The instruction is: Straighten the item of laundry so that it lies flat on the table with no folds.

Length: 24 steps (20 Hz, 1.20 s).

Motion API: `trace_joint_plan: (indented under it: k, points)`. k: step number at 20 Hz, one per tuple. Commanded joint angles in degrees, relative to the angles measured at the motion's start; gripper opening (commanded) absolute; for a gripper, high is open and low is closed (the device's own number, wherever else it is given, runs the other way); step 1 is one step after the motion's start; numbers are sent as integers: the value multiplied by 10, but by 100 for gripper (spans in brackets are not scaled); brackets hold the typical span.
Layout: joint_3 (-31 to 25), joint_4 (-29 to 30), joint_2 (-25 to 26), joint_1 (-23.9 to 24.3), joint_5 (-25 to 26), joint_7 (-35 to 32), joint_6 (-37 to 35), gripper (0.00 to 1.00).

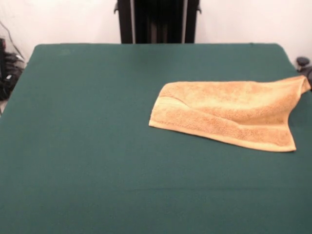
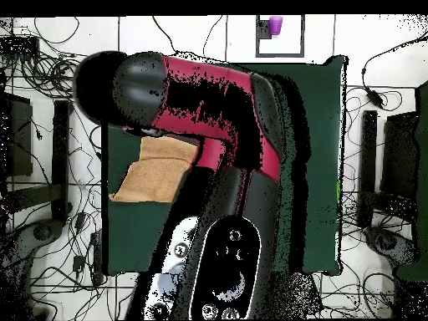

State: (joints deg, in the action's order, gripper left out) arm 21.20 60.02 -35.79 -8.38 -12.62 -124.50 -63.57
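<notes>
Near the table (image 1: 87,146) edge, towel (image 1: 229,114) lies folded; claw hidden.

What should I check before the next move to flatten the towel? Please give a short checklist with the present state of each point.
1. Towel lies fully on the table: not ok, one corner reaches the table edge in the front view.
2. Towel free of folds: not ok, a layer is folded over along the near side.
3. Nothing else lying on the towel in the front view: ok.
4. End effector position: cannot tell, neither view shows it.
5. Arm clear of the towel: cannot tell, in the overhead view it hides part of the towel.
</notes>
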Motion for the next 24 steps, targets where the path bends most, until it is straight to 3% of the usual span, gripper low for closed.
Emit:
trace_joint_plan:
  k: [1,13,24]
  points:
    - [-82,135,14,23,60,106,73,100]
    - [-153,218,-20,76,131,171,139,100]
    - [-217,295,-25,135,202,148,237,100]
